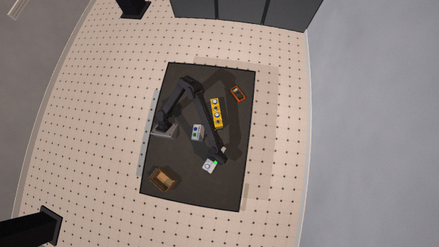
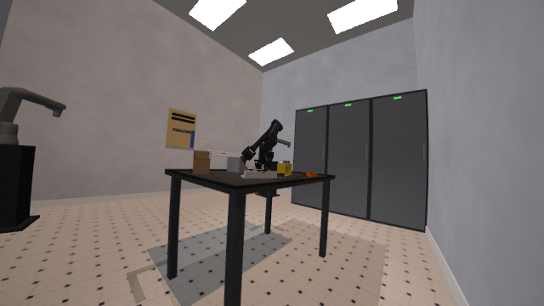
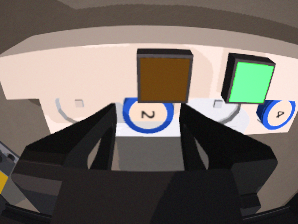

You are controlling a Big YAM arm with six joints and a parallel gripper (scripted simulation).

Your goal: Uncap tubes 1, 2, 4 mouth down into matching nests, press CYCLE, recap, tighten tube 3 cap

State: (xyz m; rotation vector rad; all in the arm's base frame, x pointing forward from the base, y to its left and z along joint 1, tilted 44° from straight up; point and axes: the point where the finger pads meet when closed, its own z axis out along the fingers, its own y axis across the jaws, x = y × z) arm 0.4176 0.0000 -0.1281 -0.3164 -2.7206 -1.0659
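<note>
My gripper is open, its fingers on either side of the cap of tube 2, which sits in nest 2; contact cannot be told. The cap of tube 4 sits in nest 4 of the white cap tray. Nests 1 and 3 are empty. The green lamp is lit; the amber lamp is dark. In the yellow decapping station, tube 1 and tube 3 wear caps; tube 2 and tube 4 are uncapped.
The key housing with the blue CYCLE key and green READY key stands between arm base and tray. An orange meter lies beyond the station. A brown box stands near a table corner.
</note>
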